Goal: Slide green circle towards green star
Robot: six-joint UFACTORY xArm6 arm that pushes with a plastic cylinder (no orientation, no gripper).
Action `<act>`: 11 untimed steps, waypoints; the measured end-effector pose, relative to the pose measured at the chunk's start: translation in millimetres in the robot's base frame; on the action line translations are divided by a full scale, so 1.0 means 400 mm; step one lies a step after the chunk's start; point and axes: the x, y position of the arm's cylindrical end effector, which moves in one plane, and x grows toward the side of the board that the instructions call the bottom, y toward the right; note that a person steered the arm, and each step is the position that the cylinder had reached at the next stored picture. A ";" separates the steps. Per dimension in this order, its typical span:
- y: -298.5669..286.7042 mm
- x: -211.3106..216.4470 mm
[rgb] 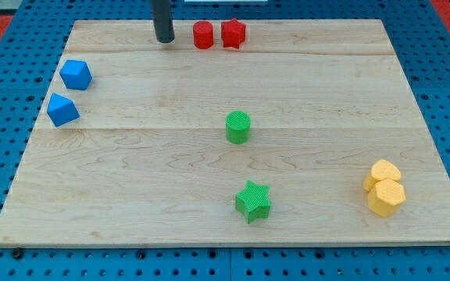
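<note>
The green circle (pixel 238 127) stands near the middle of the wooden board (pixel 131 179). The green star (pixel 253 201) lies below it, slightly to the view's right, near the board's bottom edge, with a clear gap between the two. My tip (pixel 165 39) rests on the board near its top edge, well above and to the left of the green circle, just left of the red blocks. It touches no block.
A red circle (pixel 202 35) and a red block (pixel 233 33) sit side by side at the top. Two blue blocks (pixel 76 75) (pixel 62 109) lie at the left. Two yellow blocks (pixel 383 172) (pixel 386 197) touch each other at the lower right.
</note>
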 end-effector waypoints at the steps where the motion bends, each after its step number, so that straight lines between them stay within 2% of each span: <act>1: 0.091 -0.001; 2: 0.099 0.002; 4: 0.072 0.204; 6: 0.082 0.221; 8: 0.290 0.377; 9: 0.335 0.442; 11: 0.305 0.579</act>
